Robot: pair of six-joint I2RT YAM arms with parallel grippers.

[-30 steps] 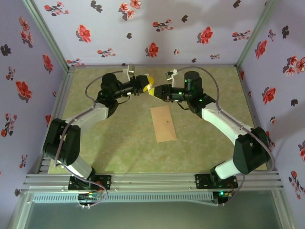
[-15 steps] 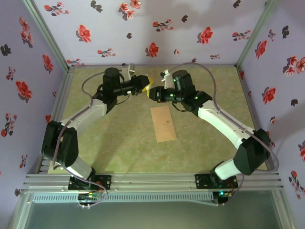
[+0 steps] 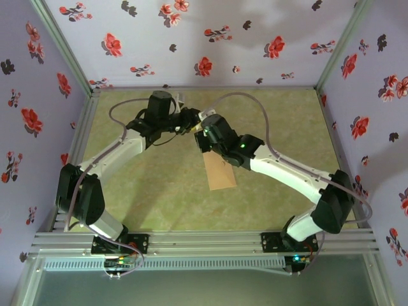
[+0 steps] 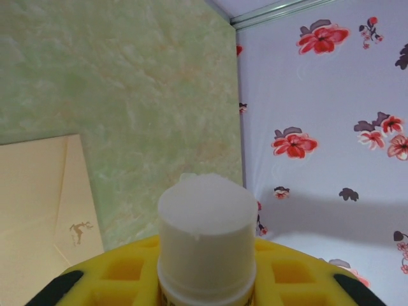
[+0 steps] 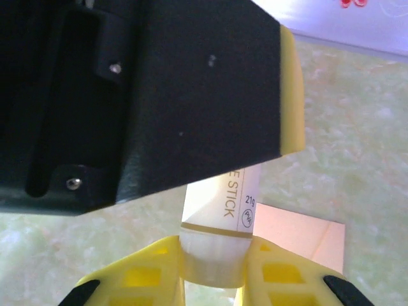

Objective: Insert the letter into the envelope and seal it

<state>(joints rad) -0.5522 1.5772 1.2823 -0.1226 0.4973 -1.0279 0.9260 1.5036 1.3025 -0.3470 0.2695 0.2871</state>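
left gripper (image 4: 205, 285) narrow on glue stick (image 4: 205, 220); right gripper (image 5: 213, 271) pinches its other end | envelope (image 3: 221, 176) partly hidden under right arm (image 3: 287, 169)

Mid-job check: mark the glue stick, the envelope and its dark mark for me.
glue stick (image 4: 205, 213): left wrist view, on its white top end.
envelope (image 3: 220, 177): top external view, on its uncovered lower half.
dark mark (image 4: 80, 231): left wrist view, on the small print itself.
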